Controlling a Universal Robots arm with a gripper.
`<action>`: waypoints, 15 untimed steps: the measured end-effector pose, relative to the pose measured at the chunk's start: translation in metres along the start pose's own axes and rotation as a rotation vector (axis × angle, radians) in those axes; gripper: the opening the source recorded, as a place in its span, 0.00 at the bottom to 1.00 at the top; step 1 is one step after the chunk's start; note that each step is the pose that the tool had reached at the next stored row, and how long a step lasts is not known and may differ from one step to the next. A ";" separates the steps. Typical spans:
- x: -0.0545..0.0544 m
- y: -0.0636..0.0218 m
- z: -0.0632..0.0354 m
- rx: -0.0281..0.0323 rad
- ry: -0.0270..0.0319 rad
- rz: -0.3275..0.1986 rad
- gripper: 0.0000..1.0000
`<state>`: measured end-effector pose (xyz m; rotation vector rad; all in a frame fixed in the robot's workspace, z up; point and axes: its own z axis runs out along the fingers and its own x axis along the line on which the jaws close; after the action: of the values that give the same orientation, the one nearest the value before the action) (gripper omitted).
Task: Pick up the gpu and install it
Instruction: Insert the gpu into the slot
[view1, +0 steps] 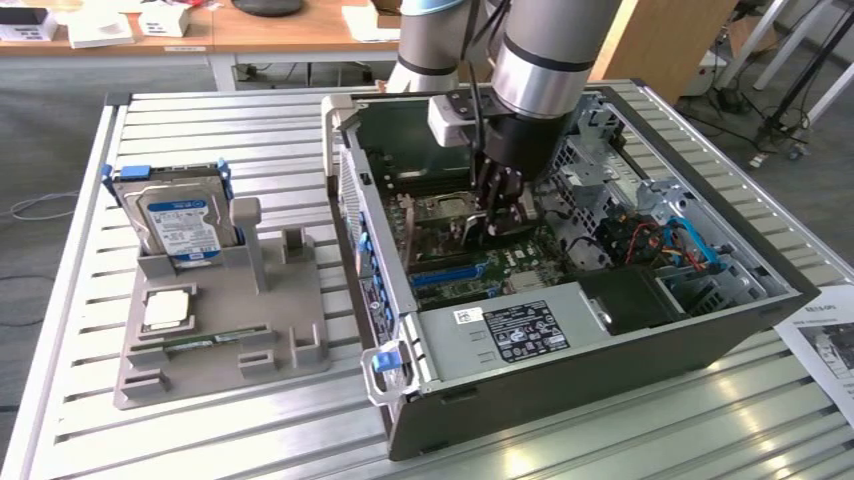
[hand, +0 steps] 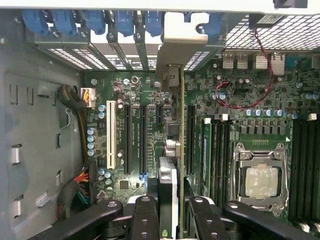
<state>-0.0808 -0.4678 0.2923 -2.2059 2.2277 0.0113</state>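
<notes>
Inside the case (view1: 601, 380): gripper (view1: 501, 205) is down over the motherboard, arm coming in from above.
Gripper state: wrist view has the black fingers (hand: 145, 215) clamped narrow on either side of the gpu (hand: 169, 185); card is gripped.
Gpu pose: upright on its edge, seen edge-on from the wrist and running lengthwise away from the fingers toward the rear wall of the case.
Gpu bracket: silver end bracket (hand: 182, 45) sits up against the rear slot wall, among the row of blue slot latches (hand: 100, 22).
Gpu vs slots: card stands over the motherboard (hand: 150, 100) between the black expansion slots (hand: 142, 140) and the memory slots beside the CPU socket (hand: 262, 180). Can't tell whether the edge connector is seated or just above the slot.
Other slots: white slot (hand: 111, 134) is bare, well to the side of the card.
CPU socket: metal frame closed, pale patch in the middle.
Power supply (view1: 534, 330): near end of the case, label facing up.
Table (view1: 200, 440): slatted metal; case lies on its side with the open face up.
Fixture (view1: 227, 340): grey holder on the exterior view's left, apart from the case.
Hard drive (view1: 180, 220): silver, blue label, standing upright in the fixture's far end.
Chip (view1: 167, 310): square silver part lying flat on the fixture, nearer than the drive.
</notes>
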 end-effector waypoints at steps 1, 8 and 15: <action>0.000 0.0006 0.0018 0.0001 0.0000 0.000 0.28; 0.000 0.0020 0.0081 0.0000 0.0001 0.000 0.28; 0.000 0.0027 0.0154 0.0052 -0.0001 0.000 0.28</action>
<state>-0.0835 -0.4677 0.2770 -2.2034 2.2249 0.0056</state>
